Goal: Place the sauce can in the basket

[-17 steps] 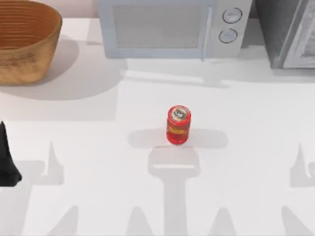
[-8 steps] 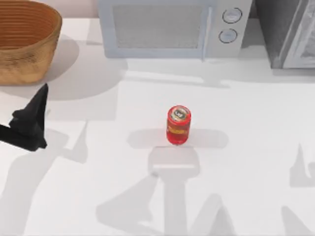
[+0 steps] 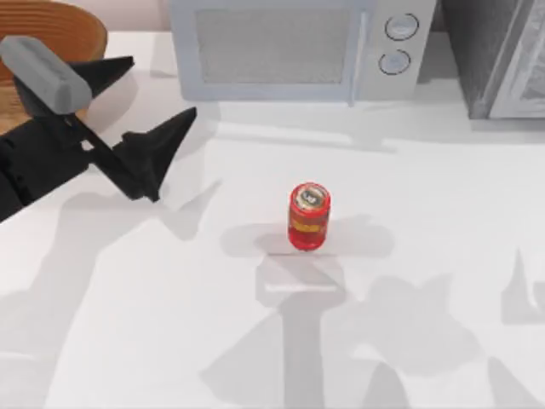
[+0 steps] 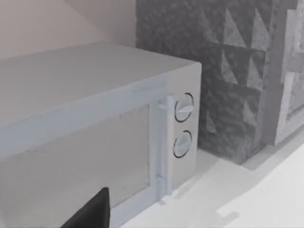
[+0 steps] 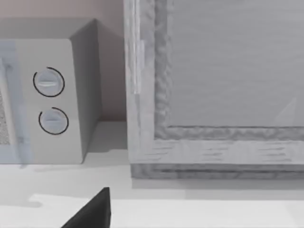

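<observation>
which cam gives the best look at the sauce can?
Top view: the sauce can stands upright mid-table, whole and unobstructed, with the left tool open to its left. Both wrist views face the microwave and back wall instead.

A rendered kitchen counter: a microwave (image 3: 294,49) with two dials stands on the white worktop (image 3: 426,256).

- The sauce can (image 3: 308,216) at the frame's centre looks glossy red, with a shiny silver-grey metal-like top.
- The basket (image 3: 38,21) at upper left is woven wicker, tan, ribbed and rough inside.
- The table (image 3: 409,298) is smooth, matt white.
- The microwave (image 3: 298,47) at top has a smooth pale-grey casing and a fine mesh-textured door.
- The left end effector (image 3: 149,111) is matt black, with a smooth grey block on its wrist.
- The cabinet (image 5: 218,85) looks rough, grainy grey.
</observation>
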Robot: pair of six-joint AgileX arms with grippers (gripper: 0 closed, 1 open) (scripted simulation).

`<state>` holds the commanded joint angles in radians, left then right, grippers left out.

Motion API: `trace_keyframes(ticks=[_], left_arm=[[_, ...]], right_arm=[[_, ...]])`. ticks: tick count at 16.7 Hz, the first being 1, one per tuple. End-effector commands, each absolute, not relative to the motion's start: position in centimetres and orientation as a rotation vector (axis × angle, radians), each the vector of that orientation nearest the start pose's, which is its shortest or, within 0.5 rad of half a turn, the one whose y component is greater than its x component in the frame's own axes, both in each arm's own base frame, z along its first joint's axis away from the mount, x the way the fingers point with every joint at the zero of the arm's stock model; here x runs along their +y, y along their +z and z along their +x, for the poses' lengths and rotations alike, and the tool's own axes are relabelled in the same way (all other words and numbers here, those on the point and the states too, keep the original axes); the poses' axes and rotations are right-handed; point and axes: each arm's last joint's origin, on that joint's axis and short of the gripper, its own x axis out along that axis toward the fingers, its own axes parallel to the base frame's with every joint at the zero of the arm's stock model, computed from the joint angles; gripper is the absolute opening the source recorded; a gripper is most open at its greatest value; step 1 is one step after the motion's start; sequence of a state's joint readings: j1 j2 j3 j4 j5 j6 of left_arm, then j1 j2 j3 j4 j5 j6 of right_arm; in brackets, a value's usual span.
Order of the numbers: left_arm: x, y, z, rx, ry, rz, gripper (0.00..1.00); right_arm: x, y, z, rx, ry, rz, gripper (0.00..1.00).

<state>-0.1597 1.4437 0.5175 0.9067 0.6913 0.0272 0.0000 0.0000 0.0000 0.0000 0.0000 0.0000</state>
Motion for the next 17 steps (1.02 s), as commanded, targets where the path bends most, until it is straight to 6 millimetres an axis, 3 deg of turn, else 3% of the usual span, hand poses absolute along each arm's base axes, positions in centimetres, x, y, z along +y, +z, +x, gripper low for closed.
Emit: trace_keyframes(ticks=[4,7,12,17], left_arm=[[-8.7,15.3,31.8,0.001,-1.048,0.008,1.0],[-10.2,10.9,33.8,-0.001,-1.187,0.01,1.0],[-11.9,4.2,34.9,-0.005,-1.363,0.012,1.0],[-12.5,0.8,34.7,-0.006,-1.446,0.014,1.0]], right_arm=[[-0.1,16.0,10.6,0.0,0.0,0.0,1.0],[-0.1,16.0,10.6,0.0,0.0,0.0,1.0],[-0.1,16.0,10.6,0.0,0.0,0.0,1.0],[-0.1,16.0,10.6,0.0,0.0,0.0,1.0]])
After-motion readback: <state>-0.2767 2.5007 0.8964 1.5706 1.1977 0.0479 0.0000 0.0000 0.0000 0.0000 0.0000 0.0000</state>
